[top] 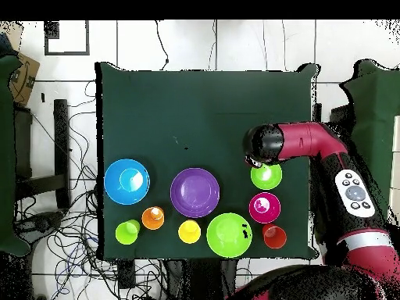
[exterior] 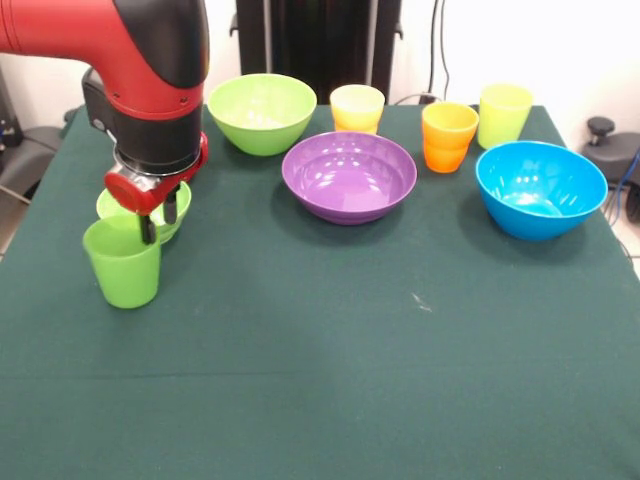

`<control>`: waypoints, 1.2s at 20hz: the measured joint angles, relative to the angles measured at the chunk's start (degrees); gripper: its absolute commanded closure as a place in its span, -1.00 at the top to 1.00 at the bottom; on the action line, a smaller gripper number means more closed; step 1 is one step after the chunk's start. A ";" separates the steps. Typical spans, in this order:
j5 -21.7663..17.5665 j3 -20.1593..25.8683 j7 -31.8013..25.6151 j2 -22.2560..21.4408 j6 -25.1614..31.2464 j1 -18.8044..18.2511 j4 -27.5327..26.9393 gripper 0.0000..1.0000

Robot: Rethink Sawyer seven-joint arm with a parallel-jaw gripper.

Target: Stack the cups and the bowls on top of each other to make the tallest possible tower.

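Green cup (exterior: 122, 264): standing nearest, rim under the jaws (exterior: 158, 222).
Jaws: at that cup's rim, nearly wide open.
Small green bowl (exterior: 168, 212): sitting just behind.

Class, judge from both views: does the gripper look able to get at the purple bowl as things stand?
Probably yes. The purple bowl sits upright and apart from its neighbours, nothing stacked in it. The gripper is at the green cup, fingers at its rim, but it is open there.

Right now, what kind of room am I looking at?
Probably a robotics lab: a red arm works over a table draped in green cloth, set with plastic bowls, with loose cables on the tiled floor.
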 measured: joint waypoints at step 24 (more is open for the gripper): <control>4.84 0.19 0.00 -3.05 0.00 0.20 1.51 -1.00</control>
